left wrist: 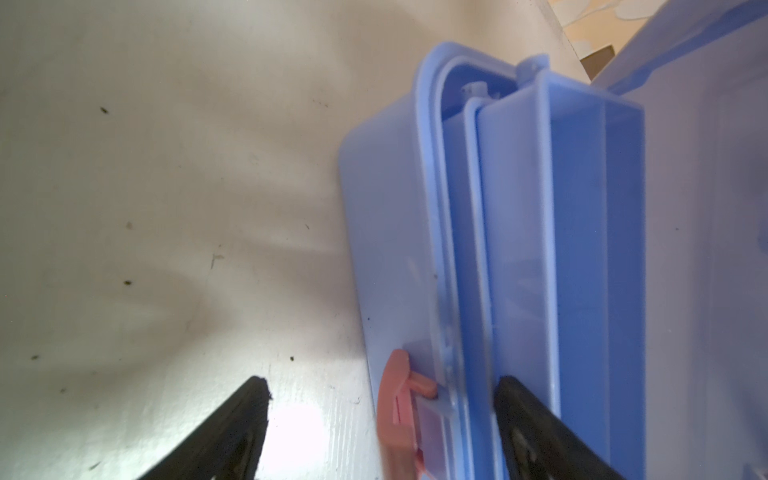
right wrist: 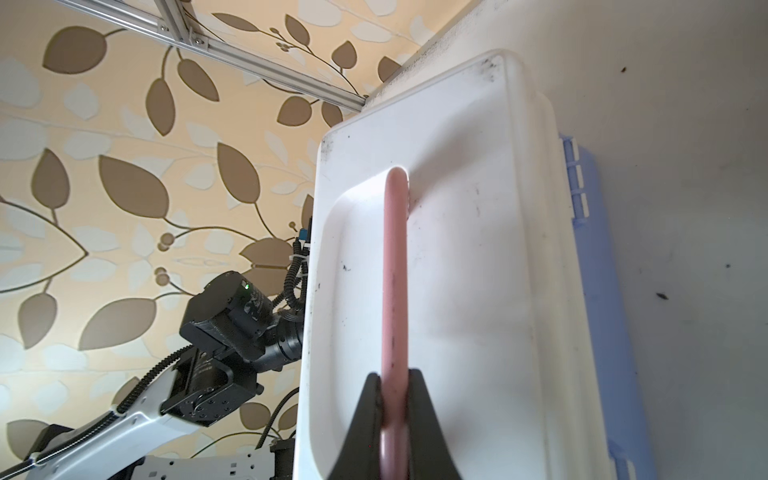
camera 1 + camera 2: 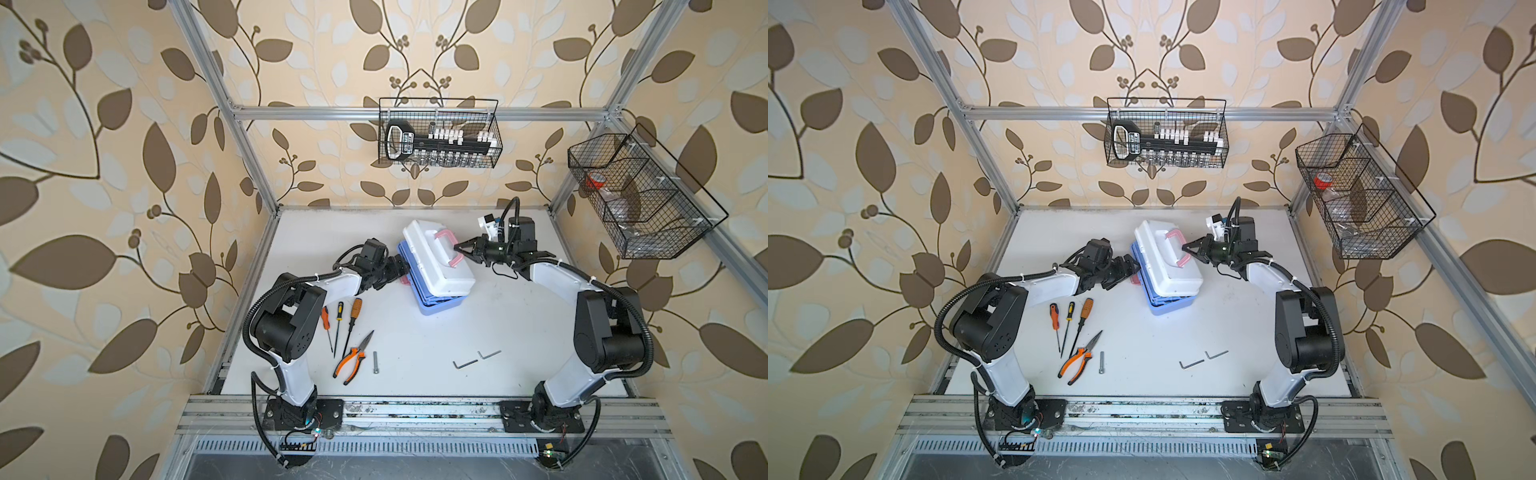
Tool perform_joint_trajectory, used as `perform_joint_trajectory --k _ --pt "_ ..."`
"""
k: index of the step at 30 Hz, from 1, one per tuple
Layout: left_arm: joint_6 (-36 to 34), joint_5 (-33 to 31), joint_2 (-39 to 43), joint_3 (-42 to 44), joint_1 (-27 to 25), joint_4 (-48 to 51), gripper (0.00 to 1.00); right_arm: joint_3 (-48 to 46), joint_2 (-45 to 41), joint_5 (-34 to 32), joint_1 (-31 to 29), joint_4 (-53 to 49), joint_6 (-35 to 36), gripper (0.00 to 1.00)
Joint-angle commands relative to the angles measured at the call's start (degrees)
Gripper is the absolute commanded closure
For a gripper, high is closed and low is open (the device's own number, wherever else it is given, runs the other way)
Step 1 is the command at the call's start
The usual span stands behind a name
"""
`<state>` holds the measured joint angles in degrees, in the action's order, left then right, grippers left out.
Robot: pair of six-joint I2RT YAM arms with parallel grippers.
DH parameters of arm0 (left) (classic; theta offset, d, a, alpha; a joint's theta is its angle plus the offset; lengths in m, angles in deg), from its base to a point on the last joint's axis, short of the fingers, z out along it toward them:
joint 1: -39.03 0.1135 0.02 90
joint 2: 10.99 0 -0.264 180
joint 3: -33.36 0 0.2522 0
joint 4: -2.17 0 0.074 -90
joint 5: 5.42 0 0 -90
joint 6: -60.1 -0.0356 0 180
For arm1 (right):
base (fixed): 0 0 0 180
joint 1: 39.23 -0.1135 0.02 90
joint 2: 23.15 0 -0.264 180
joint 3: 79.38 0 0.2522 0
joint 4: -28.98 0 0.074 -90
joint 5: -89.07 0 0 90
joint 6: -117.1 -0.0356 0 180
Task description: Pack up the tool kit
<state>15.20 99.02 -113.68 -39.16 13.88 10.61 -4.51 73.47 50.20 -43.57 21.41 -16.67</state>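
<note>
The tool kit lies at the back middle of the table, its white lid raised off the light blue base, so a blue inner tray shows beneath. My right gripper is shut on the pink handle. My left gripper stands open at the kit's left side. The pink latch sits between its fingers, one over the table and one by the tray's rim.
Three screwdrivers, orange pliers and a bolt lie on the table front left. Two hex keys lie front right. Black wire baskets hang on the back rail and right rail.
</note>
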Motion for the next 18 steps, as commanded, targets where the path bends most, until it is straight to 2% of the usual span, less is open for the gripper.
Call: perform_joint_trajectory --k 1,10,13,18 --pt "-1.4 -1.5 2.4 0.0 -0.2 3.5 0.09 -2.0 1.3 3.6 1.3 9.5 -7.0 0.92" --pt "-1.4 -3.4 4.6 1.2 0.2 3.9 0.06 -3.0 1.8 4.5 2.9 11.7 -8.7 0.92" --pt "-1.0 -3.7 5.6 1.9 0.4 3.5 0.01 -3.1 2.1 4.4 3.3 11.7 -8.8 0.92" --pt "-0.8 -3.0 5.2 1.7 0.5 2.7 0.01 -3.4 2.7 4.4 3.6 11.7 -8.7 0.92"
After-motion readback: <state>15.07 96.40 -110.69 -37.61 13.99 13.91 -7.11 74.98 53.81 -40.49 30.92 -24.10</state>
